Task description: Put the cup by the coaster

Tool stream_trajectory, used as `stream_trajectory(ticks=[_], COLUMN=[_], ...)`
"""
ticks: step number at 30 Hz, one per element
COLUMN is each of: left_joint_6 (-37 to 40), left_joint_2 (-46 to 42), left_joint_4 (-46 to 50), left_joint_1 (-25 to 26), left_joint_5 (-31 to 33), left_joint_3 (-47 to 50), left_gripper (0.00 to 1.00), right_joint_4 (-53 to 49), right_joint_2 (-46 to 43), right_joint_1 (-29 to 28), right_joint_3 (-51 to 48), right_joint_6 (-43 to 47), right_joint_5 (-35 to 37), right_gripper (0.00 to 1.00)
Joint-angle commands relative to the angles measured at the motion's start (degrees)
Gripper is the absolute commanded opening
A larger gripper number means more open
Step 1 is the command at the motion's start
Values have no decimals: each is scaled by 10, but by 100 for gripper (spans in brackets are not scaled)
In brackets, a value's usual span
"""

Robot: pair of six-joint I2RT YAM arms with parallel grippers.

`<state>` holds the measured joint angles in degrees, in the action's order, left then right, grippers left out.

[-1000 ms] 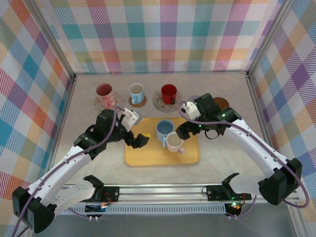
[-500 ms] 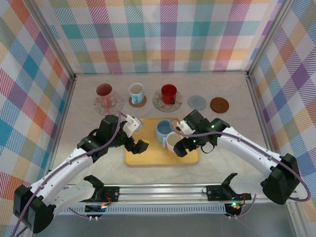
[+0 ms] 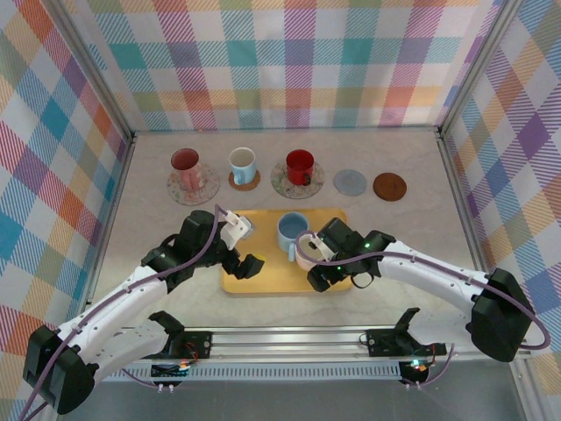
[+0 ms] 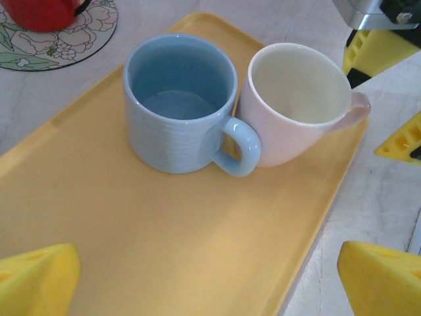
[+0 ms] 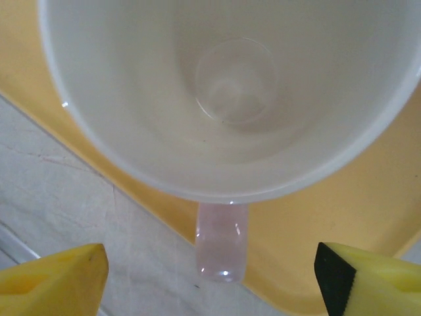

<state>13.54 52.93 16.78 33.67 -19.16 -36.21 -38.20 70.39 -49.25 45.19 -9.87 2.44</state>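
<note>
Two cups are left in the yellow tray (image 3: pixel 272 279) and neither is gripped, so the task is judged barely begun.

The pale pink cup (image 5: pixel 230 99) is seen upright in the tray, just ahead of the right jaws. These are spread apart, with the cup's handle (image 5: pixel 222 240) between them and touched by neither. The left jaws are also apart and empty, with the blue cup (image 4: pixel 179 105) ahead of them, touching the pink one. Three other cups are already set on coasters at the back of the tabletop (image 3: pixel 149 219). A grey coaster (image 3: pixel 351 182) and a brown coaster (image 3: pixel 390 186) lie bare, well beyond the right jaws. The closing on the handle, the lift, the carry and the setting down by a bare coaster are all judged not yet done.
</note>
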Motion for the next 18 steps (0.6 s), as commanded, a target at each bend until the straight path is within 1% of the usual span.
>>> stream_trajectory(ticks=[1, 10, 15, 18], left_joint_6=[-6, -4, -1, -2], left_joint_2=[-10, 8, 10, 14], left_joint_4=[-27, -37, -39, -40], left_joint_1=[7, 7, 7, 7], left_joint_5=[3, -2, -1, -1], left_joint_3=[8, 10, 8, 7], left_gripper=[100, 100, 100, 100], right_joint_4=[43, 81, 105, 113], right_joint_2=[-5, 34, 39, 43], right_joint_1=[-3, -3, -4, -4], right_joint_3=[-12, -12, -28, -32], right_joint_6=[-20, -31, -46, -52], right_joint_5=[7, -7, 1, 7], right_gripper=[78, 64, 62, 59])
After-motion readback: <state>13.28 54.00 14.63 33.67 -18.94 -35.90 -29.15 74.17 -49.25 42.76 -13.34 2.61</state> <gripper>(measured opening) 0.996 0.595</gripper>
